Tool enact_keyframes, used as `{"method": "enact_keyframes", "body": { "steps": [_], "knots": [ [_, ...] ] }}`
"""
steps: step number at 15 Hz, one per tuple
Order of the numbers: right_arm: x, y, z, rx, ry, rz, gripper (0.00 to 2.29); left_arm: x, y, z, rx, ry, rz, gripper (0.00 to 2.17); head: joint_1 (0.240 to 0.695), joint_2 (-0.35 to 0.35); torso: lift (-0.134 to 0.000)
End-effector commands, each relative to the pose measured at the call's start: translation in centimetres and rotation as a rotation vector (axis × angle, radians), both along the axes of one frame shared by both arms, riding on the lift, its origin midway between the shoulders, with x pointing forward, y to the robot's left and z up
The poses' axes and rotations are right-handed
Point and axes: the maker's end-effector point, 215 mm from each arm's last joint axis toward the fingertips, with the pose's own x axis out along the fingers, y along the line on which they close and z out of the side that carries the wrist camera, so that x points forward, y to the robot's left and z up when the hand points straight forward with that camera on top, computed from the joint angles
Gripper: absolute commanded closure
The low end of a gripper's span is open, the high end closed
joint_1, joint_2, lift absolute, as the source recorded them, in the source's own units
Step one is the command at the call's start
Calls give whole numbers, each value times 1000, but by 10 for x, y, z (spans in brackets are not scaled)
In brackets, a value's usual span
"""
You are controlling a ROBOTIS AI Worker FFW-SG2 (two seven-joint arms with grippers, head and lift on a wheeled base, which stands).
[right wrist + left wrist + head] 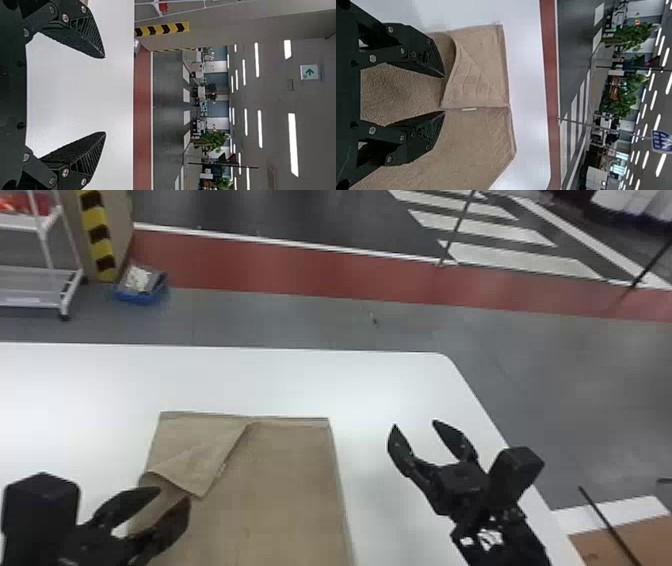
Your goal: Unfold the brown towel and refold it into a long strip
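My head view: the brown towel (295, 475), a pointed flap turned over, lies on the smooth white table (370, 390), my left gripper (174, 496) above it, my right gripper (415, 424) to its right. Left wrist: nubby cloth, pale tag (469, 109), jaws partway open, empty. Right wrist: jaws wide apart, empty.

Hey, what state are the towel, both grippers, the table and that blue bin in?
Brown towel: lying mostly flat, a flap turned over on its left side
Left gripper: open, at that flap
Right gripper: open, empty
White table: bearing the towel
Blue bin: filled, on the floor
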Motion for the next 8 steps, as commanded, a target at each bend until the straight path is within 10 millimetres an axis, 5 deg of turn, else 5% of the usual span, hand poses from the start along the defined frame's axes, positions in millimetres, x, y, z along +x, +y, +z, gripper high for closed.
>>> {"method": "enact_keyframes", "body": {
  "steps": [1, 5, 8],
  "knots": [
    [-1, 20, -3, -1, 4, 31, 259, 19, 29, 22, 6, -100, 72, 221, 695, -266, -125],
    [-12, 92, -14, 58, 26, 173, 451, 48, 75, 56, 22, -260, 212, 205, 695, -130, -125],
    [-29, 171, -30, 106, 62, 327, 471, 54, 74, 73, -12, -336, 232, 208, 695, -12, -125]
  ]
}}
